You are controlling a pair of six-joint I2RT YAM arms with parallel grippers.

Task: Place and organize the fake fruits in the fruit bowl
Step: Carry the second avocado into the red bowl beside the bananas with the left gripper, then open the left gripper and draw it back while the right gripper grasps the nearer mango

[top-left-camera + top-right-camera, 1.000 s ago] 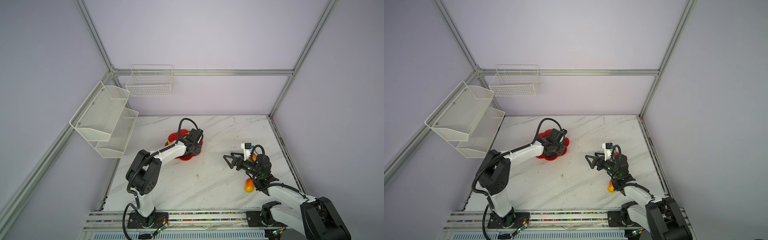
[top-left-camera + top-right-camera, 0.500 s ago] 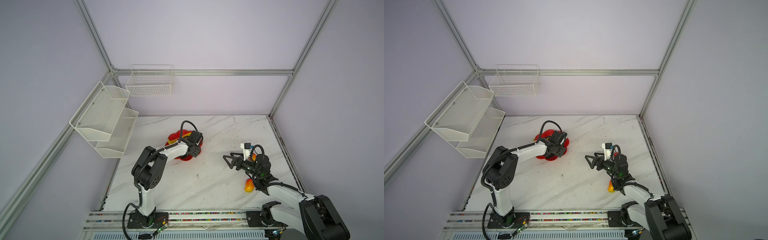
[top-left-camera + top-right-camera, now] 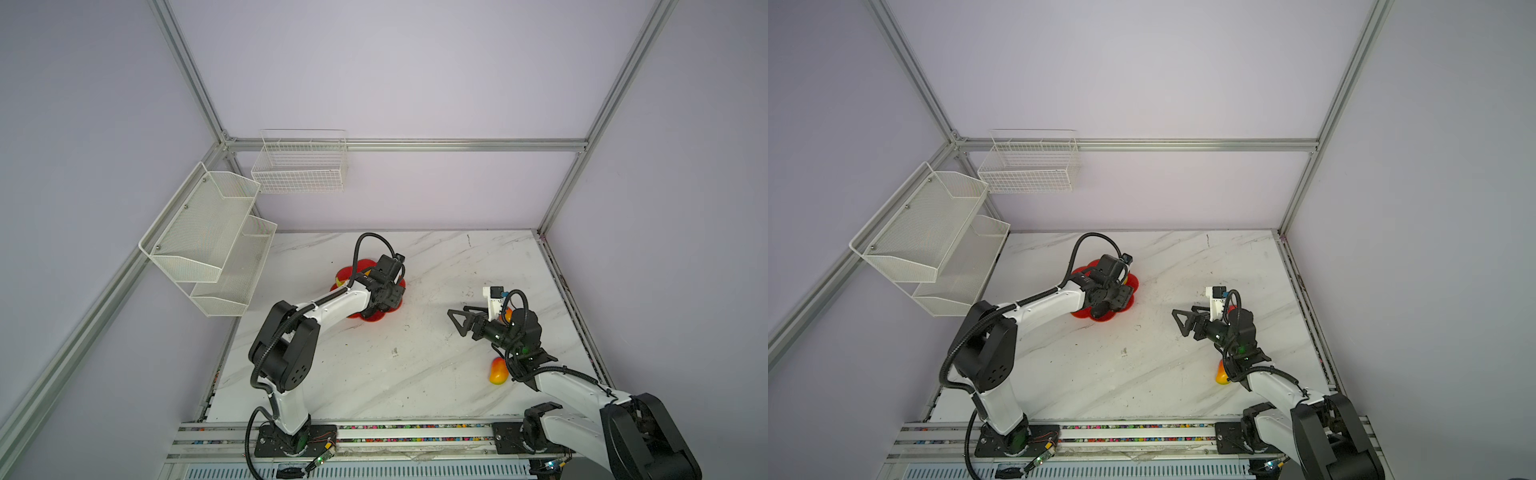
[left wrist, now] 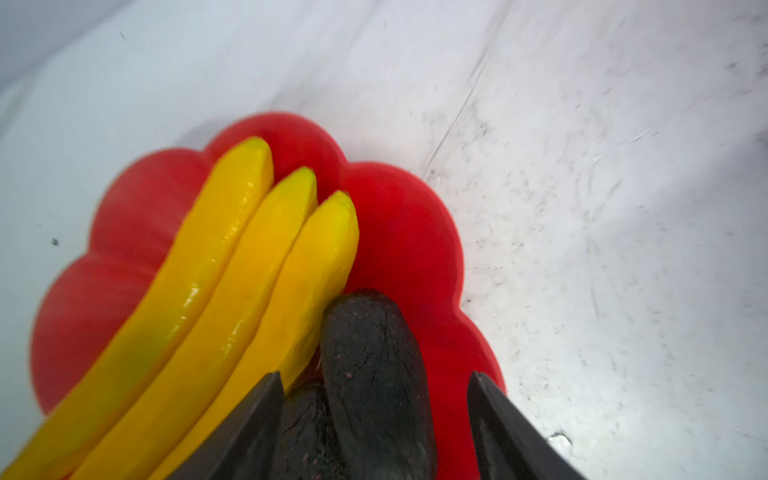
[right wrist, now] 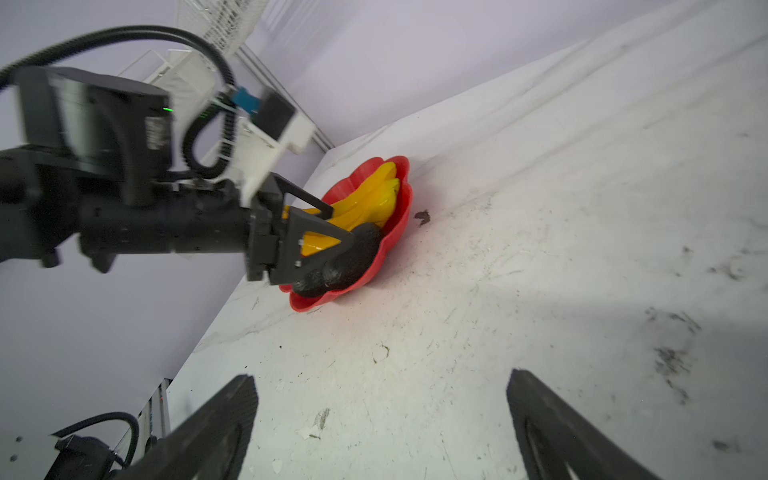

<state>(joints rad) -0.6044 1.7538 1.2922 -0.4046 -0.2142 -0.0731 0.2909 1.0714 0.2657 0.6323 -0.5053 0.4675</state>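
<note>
The red fruit bowl [image 3: 376, 318] [image 3: 1131, 282] [image 4: 407, 232] [image 5: 390, 249] sits left of centre on the marble table. In it lie a bunch of yellow bananas [image 4: 232, 249] [image 5: 370, 199] and two black avocados, one [image 4: 374, 353] [image 5: 361, 245] leaning on the other [image 4: 303, 424] [image 5: 311, 282]. My left gripper [image 3: 384, 297] [image 4: 374, 374] [image 5: 341, 226] is open astride the upper avocado, with red bowl showing between it and one finger. A mango [image 3: 498, 371] [image 3: 1221, 374] lies by the right arm, and another [image 3: 508, 314] is mostly hidden behind the wrist. My right gripper [image 3: 459, 318] [image 3: 1183, 322] [image 5: 382, 378] hovers open and empty.
White mesh shelves [image 3: 208, 232] hang on the left wall and a wire basket [image 3: 299, 166] on the back wall. The left arm's elbow [image 3: 286, 349] stands over the table's front left. A rail [image 3: 374, 432] runs along the front edge.
The left jaws have spread apart and let go of the avocado in the bowl. The left arm's elbow has risen. The right arm has not moved.
</note>
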